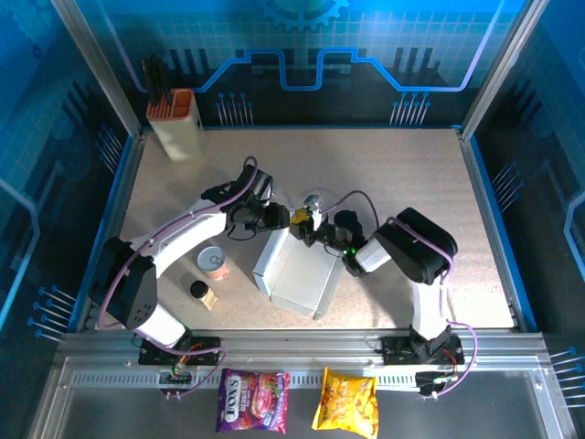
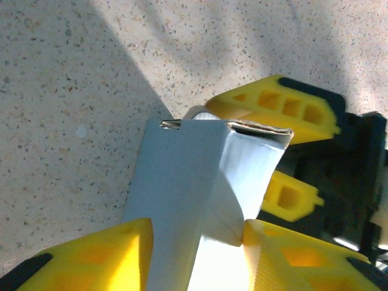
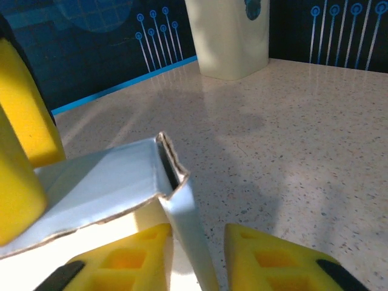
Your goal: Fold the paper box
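Paper box point(image 1: 302, 279) mid-bench point(image 1: 411, 174), plain white. Purple bag point(image 1: 253, 400), yellow bag point(image 1: 345, 399) by near rail: lettering too small for you to read. Left wrist: left pincer point(image 2: 197, 230) straddles box wall, fingers point(image 2: 91, 260) touching both sides; clench unclear. Right wrist: right pincer point(image 3: 199, 233) released, box edge loose between its jaws.

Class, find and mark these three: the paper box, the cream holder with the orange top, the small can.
paper box point(image 1: 302, 279), top external view, flat top panel.
cream holder point(image 1: 178, 130), top external view, front wall.
small can point(image 1: 213, 262), top external view, lid.
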Robot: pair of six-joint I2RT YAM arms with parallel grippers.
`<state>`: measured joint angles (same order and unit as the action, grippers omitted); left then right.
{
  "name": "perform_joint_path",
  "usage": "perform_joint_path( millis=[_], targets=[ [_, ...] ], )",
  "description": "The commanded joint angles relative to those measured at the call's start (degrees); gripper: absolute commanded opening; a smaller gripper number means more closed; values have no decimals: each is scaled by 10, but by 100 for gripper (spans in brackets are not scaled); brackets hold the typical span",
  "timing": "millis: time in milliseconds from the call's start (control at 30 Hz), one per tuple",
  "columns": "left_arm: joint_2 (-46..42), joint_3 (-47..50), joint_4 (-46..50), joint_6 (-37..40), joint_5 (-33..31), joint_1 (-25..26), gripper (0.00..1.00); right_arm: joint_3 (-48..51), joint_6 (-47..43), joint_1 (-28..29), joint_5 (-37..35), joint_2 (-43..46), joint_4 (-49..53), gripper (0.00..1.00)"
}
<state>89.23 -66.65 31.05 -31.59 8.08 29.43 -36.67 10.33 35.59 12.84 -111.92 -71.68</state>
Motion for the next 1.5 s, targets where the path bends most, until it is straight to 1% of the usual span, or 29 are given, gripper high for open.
perform_joint_path(
  millis=[0, 67, 133, 267, 367, 467, 567, 633, 833, 933, 1033, 1100, 1167, 1267, 1467],
  targets=[
    [-20, 9, 39, -1, -18, 3, 49, 29, -21, -2, -3, 58, 49, 36],
    [-26, 5, 39, 3, -23, 3, 56, 47, -24, -4, 6, 90, 76, 40],
    [-28, -4, 43, 6, -30, 3, 62, 64, -32, -6, 10, 124, 117, 42],
    [-12, -31, 51, 16, -30, 3, 69, 84, -43, -10, 1, 198, 220, 43],
    [20, -67, 68, 26, -29, 4, 72, 93, -33, -19, -20, 257, 307, 44],
    [54, -104, 85, 42, -45, 11, 78, 97, -18, -33, -32, 324, 401, 44],
    [96, -150, 116, 63, -65, 15, 82, 111, -29, -34, -45, 398, 466, 44],
    [129, -186, 141, 78, -67, 19, 83, 115, -38, -35, -58, 446, 514, 44],
    [226, -286, 216, 113, -61, 28, 80, 123, -50, -39, -97, 559, 626, 46],
    [255, -313, 234, 126, -57, 33, 76, 139, -47, -39, -111, 608, 651, 46],
    [272, -330, 248, 139, -54, 35, 75, 152, -46, -39, -128, 649, 675, 46],
    [281, -336, 256, 143, -53, 36, 71, 158, -42, -40, -138, 671, 689, 47],
    [288, -341, 260, 145, -58, 37, 69, 167, -40, -41, -138, 688, 691, 47],
    [297, -348, 266, 149, -65, 37, 62, 173, -34, -41, -142, 702, 698, 47],
    [312, -359, 272, 156, -74, 37, 57, 173, -32, -41, -142, 710, 706, 47]
  ],
)
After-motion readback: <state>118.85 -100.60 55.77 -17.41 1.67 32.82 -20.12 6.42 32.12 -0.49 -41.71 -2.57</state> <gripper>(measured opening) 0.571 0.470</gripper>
